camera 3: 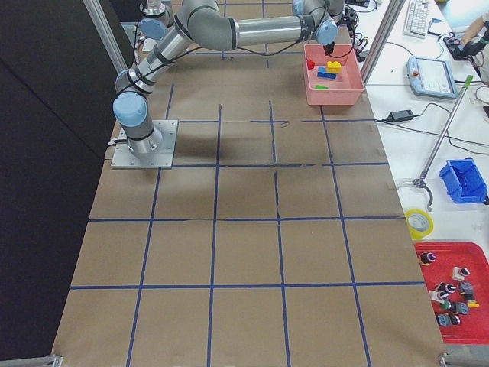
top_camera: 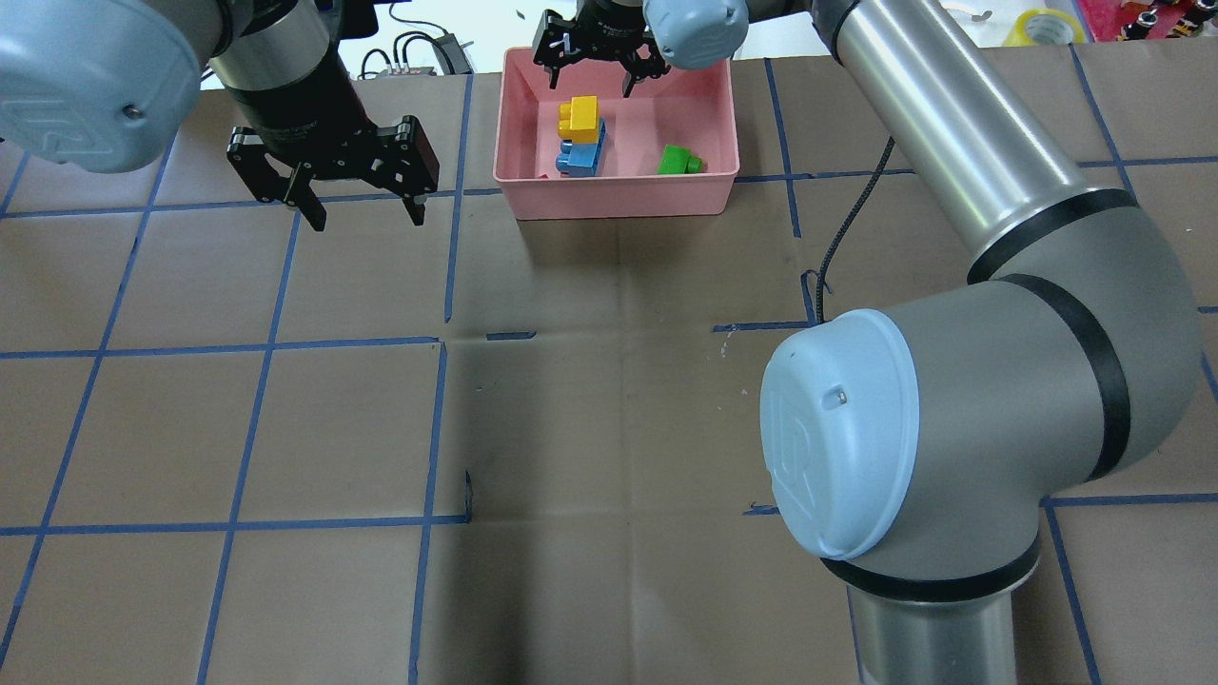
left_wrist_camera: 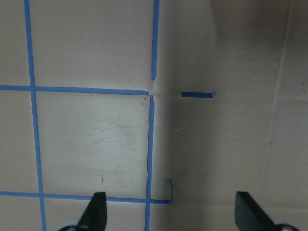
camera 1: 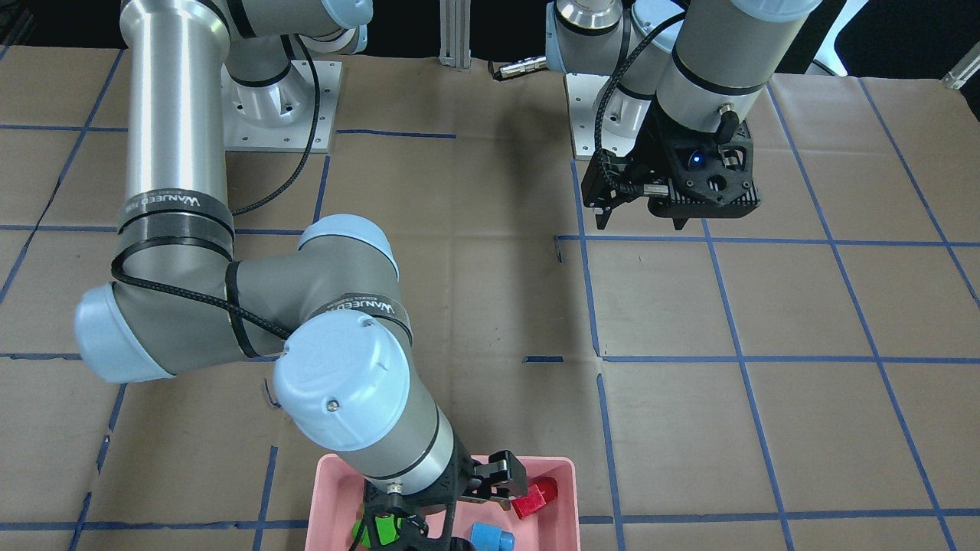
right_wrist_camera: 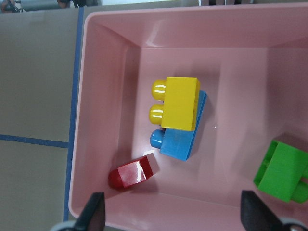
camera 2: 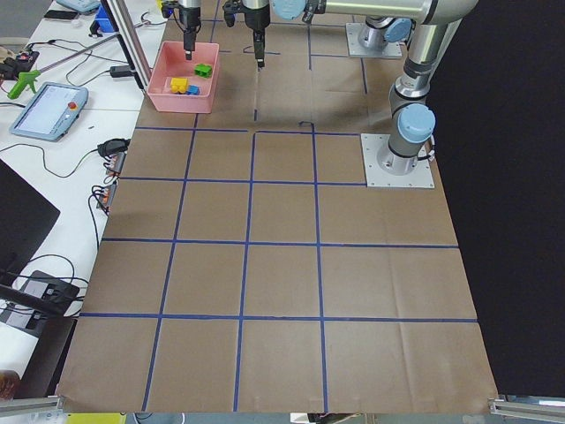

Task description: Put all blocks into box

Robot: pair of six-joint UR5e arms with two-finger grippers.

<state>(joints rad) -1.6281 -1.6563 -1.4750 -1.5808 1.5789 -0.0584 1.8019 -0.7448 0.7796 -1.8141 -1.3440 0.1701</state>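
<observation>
The pink box (top_camera: pixel 618 195) stands at the far middle of the table. In it lie the yellow block (right_wrist_camera: pixel 180 103) resting on the light blue block (right_wrist_camera: pixel 178 142), the red block (right_wrist_camera: pixel 133 173) next to them in a corner, and the green block (right_wrist_camera: pixel 281 171) apart at the other side. My right gripper (top_camera: pixel 598 74) hangs open and empty over the box; its fingertips frame the right wrist view (right_wrist_camera: pixel 175 214). My left gripper (top_camera: pixel 366 219) is open and empty above bare table, left of the box, and holds nothing in the left wrist view (left_wrist_camera: pixel 171 209).
Brown paper with a blue tape grid (top_camera: pixel 442 342) covers the table. My right arm's elbow (top_camera: pixel 952 419) reaches across the near right. Both arm bases (camera 1: pixel 279 99) are bolted at the robot's side. Cables and a tablet (camera 2: pixel 48 110) lie beyond the table's far edge.
</observation>
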